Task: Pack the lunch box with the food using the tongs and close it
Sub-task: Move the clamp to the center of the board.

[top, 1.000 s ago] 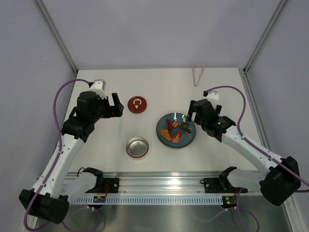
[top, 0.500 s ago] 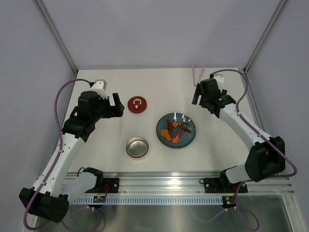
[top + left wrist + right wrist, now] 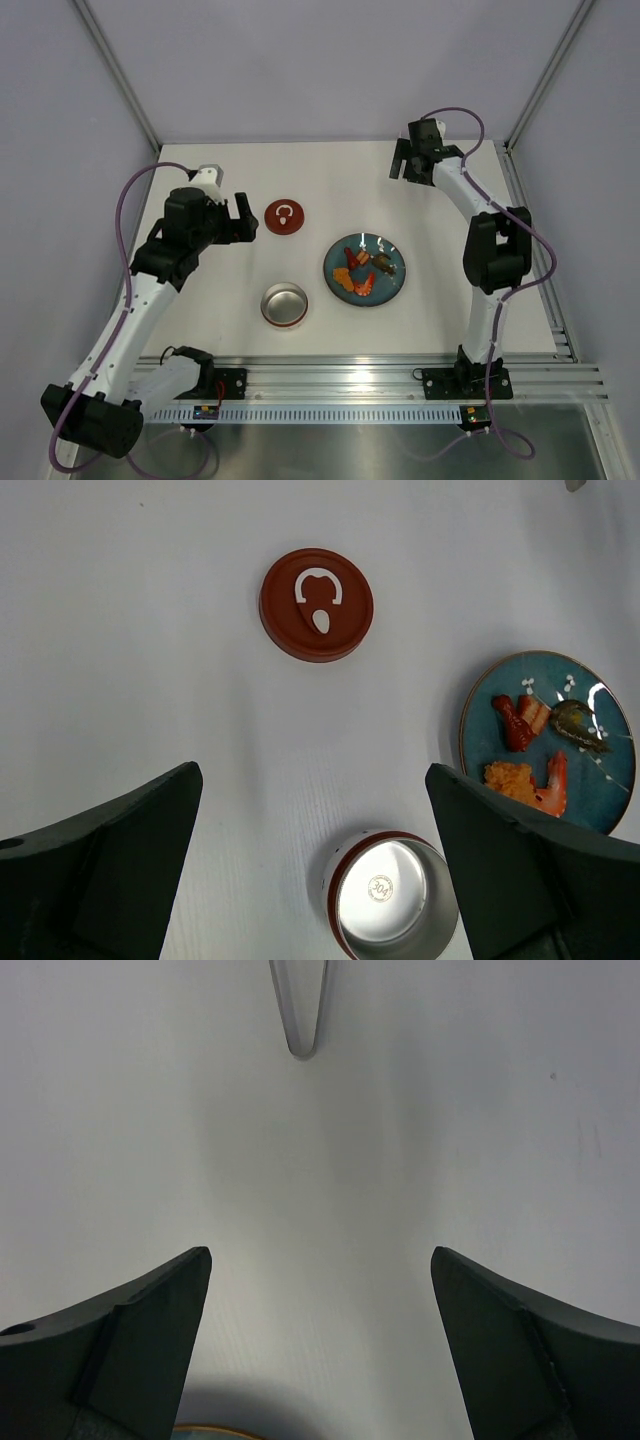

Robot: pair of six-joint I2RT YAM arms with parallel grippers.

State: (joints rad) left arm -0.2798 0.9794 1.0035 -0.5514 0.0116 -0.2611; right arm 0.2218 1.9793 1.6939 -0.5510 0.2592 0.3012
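The lunch box (image 3: 284, 304) (image 3: 392, 895) stands open and holds nothing, its steel bowl near the table's front. Its dark red lid (image 3: 284, 217) (image 3: 316, 604) lies flat behind it, white loop up. The food (image 3: 360, 272) (image 3: 530, 750), orange, red and dark pieces, sits on a teal plate (image 3: 392, 283) (image 3: 595, 780). Only the joined end of the tongs (image 3: 298, 1005) shows, in the right wrist view, on the table ahead of my open right gripper (image 3: 398, 162) (image 3: 320, 1252). My left gripper (image 3: 243, 218) (image 3: 312, 772) hovers open just left of the lid, holding nothing.
The plate's rim (image 3: 215, 1430) just shows at the bottom of the right wrist view. A metal rail (image 3: 340, 385) runs along the near edge. Grey walls with corner posts (image 3: 545, 75) close in the back and sides.
My right arm has swung from beside the plate to the back of the table, over the tongs. The left arm has stayed put.
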